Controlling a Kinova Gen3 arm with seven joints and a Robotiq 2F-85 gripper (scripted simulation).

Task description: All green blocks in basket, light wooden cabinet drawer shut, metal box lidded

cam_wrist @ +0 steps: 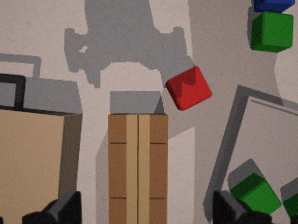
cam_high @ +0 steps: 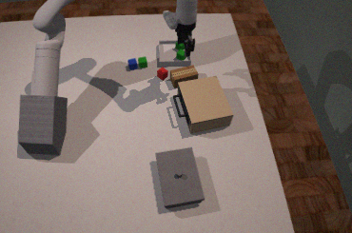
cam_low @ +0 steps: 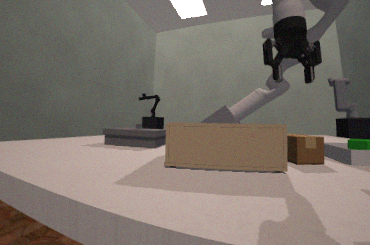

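1. Green blocks point(cam_high: 181, 54) point(cam_low: 359, 144) point(cam_wrist: 256, 196), two of them, lie in the basket point(cam_high: 173, 63) point(cam_low: 340, 153) point(cam_wrist: 227, 145).
2. Another green block point(cam_high: 143, 62) point(cam_wrist: 272, 31) sits outside, beside the blue block point(cam_high: 132, 64) point(cam_wrist: 273, 4).
3. The end effector point(cam_high: 186, 48) point(cam_low: 293, 78) point(cam_wrist: 147, 208) is open and empty, raised above the tabletop point(cam_high: 109, 178) point(cam_low: 125, 197) point(cam_wrist: 205, 15).
4. The red block point(cam_high: 163, 73) point(cam_wrist: 189, 88) lies near the cardboard carton point(cam_high: 184, 76) point(cam_low: 306, 149) point(cam_wrist: 137, 165).

At the wrist view's lower right, the edge cuts off one green block point(cam_wrist: 292, 205); at its upper right, a blue block point(cam_wrist: 273, 4) is cropped too. The brown cardboard box point(cam_wrist: 117, 165) runs out of the bottom. At the exterior view's right edge, the pale grey basket point(cam_low: 361, 157) is cut short.
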